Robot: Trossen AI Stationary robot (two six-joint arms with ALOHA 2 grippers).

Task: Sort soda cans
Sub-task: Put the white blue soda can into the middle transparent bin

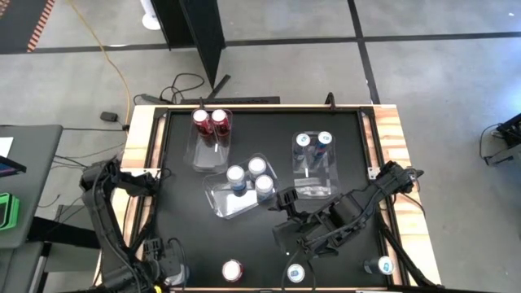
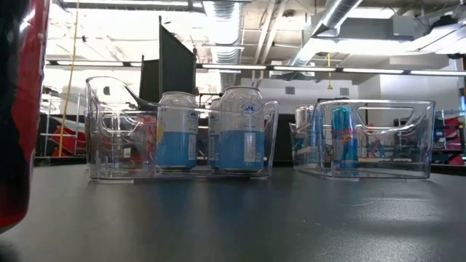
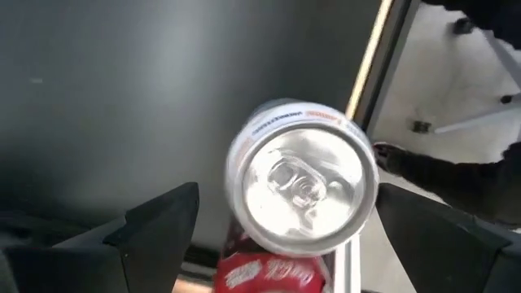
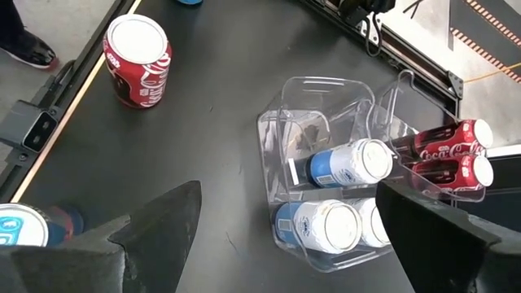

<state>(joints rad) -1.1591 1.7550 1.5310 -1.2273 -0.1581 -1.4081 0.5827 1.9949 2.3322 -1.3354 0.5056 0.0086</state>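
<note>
My left gripper point(image 1: 172, 267) is open near the table's near left corner. In the left wrist view point(image 3: 286, 195) a loose white-and-blue can point(image 3: 301, 183) stands upright between its spread fingers, with gaps on both sides. A loose red can also shows in the high view point(image 1: 232, 270). My right gripper point(image 1: 279, 201) is open and empty over mid-table point(image 4: 289, 191), beside the middle bin point(image 1: 240, 189), which holds three silver-white cans point(image 4: 346, 163). A far-left bin point(image 1: 210, 137) holds two red cans. A right bin point(image 1: 313, 167) holds two dark blue cans point(image 1: 313, 140).
A loose silver-white can point(image 1: 295, 273) and a loose dark blue can point(image 1: 383, 265) stand by the table's near edge. The table's wooden side rails point(image 1: 391, 134) frame the black top. My right arm stretches across the table's right half.
</note>
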